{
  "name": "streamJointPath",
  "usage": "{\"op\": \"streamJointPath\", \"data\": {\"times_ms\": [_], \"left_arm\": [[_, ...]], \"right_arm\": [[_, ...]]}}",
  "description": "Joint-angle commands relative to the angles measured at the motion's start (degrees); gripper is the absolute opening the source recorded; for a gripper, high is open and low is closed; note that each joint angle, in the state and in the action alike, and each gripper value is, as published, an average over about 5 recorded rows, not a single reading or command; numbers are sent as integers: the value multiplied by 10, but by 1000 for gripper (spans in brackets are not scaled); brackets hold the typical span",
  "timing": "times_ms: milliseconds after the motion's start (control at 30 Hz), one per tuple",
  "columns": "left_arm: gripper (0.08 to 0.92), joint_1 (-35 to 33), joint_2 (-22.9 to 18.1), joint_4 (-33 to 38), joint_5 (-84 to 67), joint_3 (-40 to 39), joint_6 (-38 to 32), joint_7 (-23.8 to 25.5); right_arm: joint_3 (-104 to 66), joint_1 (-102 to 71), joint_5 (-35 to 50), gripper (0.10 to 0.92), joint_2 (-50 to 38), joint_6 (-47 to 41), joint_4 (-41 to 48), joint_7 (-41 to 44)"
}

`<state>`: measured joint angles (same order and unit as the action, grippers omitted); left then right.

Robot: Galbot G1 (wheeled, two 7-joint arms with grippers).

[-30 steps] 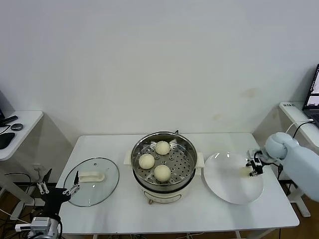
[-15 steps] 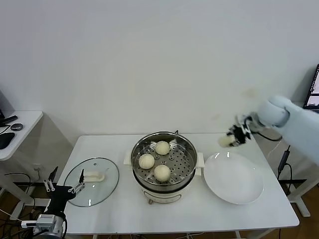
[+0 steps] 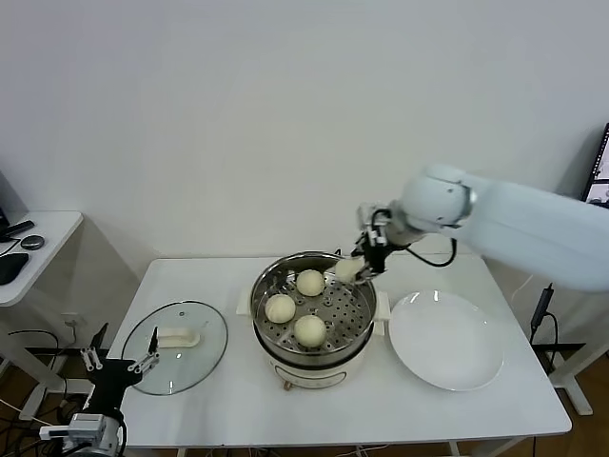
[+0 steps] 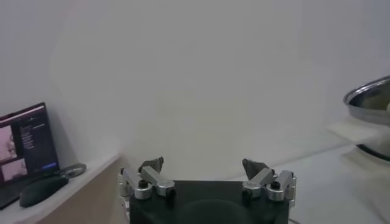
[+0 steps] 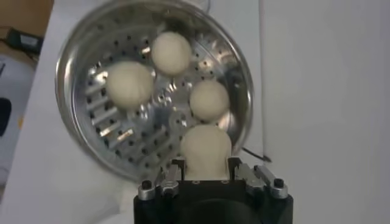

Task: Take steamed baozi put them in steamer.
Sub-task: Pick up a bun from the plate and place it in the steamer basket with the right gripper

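Your left end effector [image 3: 119, 364] hangs released off the surface's [image 3: 190, 409] near left corner, beside the glass lid [image 3: 176, 346]. Three buns [image 3: 280, 307] already lie in the steamer [image 3: 312, 309]. Your right end effector [image 3: 362, 257] has swung from the now-bare plate [image 3: 445, 340] to the steamer's right rim, grasping the last bun [image 3: 347, 269]. An open spot lies just below it, beside the rim.

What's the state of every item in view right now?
Steamer: uncovered, three buns on its tray.
Fourth bun: held in the air above the steamer's rim.
Right gripper: shut on the fourth bun.
Left gripper: open, empty, low by the table's left edge.
Glass lid: off, lying flat on the table.
Plate: empty.
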<state>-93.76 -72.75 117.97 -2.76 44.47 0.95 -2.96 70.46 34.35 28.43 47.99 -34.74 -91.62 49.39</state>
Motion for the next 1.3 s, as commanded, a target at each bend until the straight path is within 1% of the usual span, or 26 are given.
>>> {"op": "streamJointPath", "data": {"times_ms": [33, 400, 733, 800, 933, 1167, 1300], "left_arm": [[823, 0, -1, 0, -5, 5, -1, -1], [823, 1, -2, -5, -7, 6, -1, 0], [823, 4, -1, -8, -7, 8, -1, 0], [823, 3, 0, -8, -8, 9, -2, 0], [823, 4, 2, -9, -8, 10, -2, 0], [823, 8, 0, -8, -8, 6, -1, 1], [823, 9, 0, -9, -7, 2, -1, 1]], "right_arm": [[39, -30, 29, 441, 63, -69, 1, -55], [-1, -123, -51, 441, 63, -68, 46, -45], [-21, -133, -59, 442, 73, -66, 65, -50], [-22, -130, -54, 456, 71, -67, 63, -52], [-33, -122, -32, 545, 61, -68, 53, -54], [-63, -100, 3, 750, 12, -68, -9, -58], [-112, -116, 20, 814, -43, -68, -61, -77]]}}
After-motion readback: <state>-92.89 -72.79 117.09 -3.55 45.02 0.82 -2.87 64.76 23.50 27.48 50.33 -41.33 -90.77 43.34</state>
